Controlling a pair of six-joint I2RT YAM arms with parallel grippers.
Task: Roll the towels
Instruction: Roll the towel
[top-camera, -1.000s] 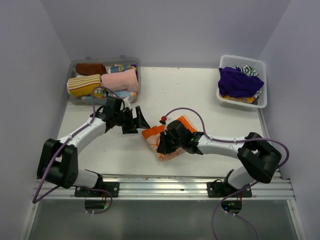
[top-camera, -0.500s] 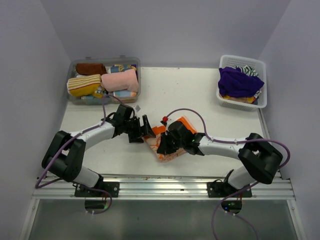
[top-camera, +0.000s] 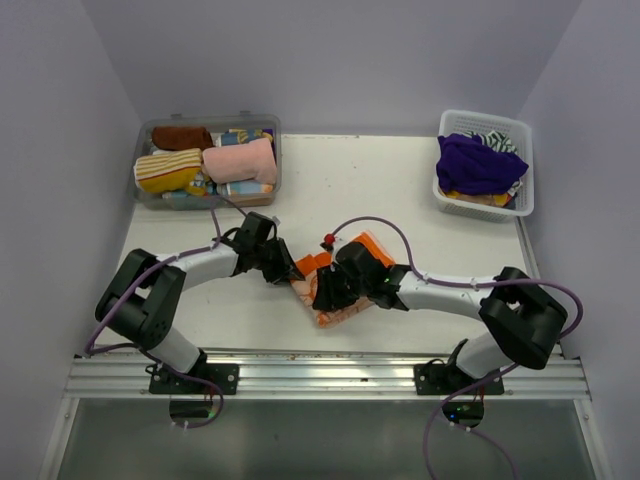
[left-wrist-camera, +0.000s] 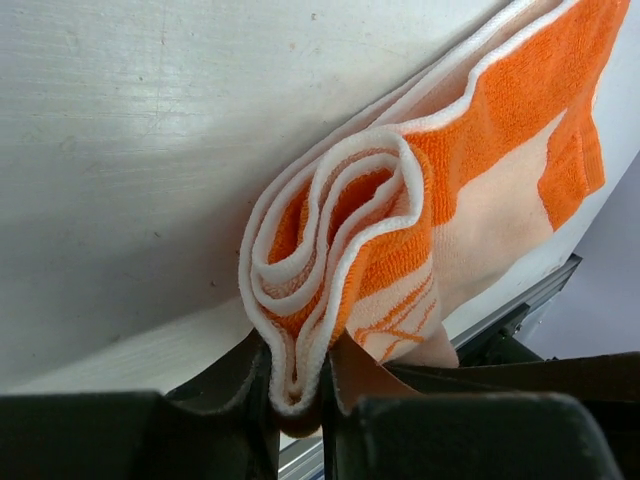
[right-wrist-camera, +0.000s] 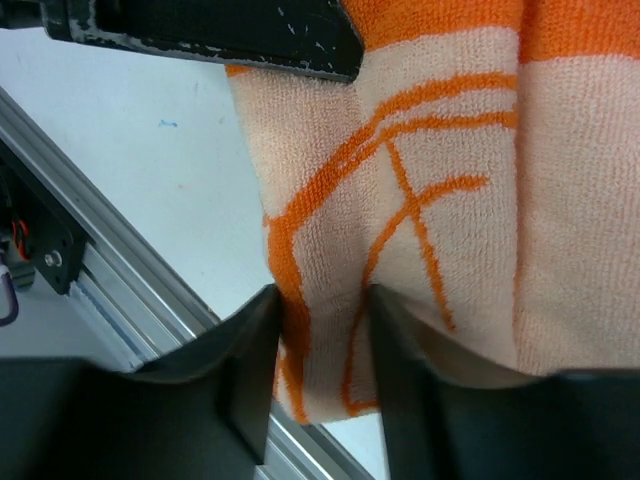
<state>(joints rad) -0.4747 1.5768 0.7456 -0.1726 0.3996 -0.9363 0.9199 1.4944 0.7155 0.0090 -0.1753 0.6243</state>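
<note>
Left gripper (left-wrist-camera: 298, 372) has come in, now clenched on rolled end of orange-and-cream towel (left-wrist-camera: 500, 120), mid-surface (left-wrist-camera: 150, 150). Right gripper (right-wrist-camera: 320, 320) straddles fold, releasing. Roll perhaps changing hands.

Orange-cream towel (right-wrist-camera: 450, 200) fold loose in right tool (right-wrist-camera: 322, 305).

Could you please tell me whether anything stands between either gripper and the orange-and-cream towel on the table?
Nothing visible does. The left gripper pinches the rolled end of the orange-and-cream towel in its fingers, and the right gripper has a fold of the same towel between its fingers.
</note>
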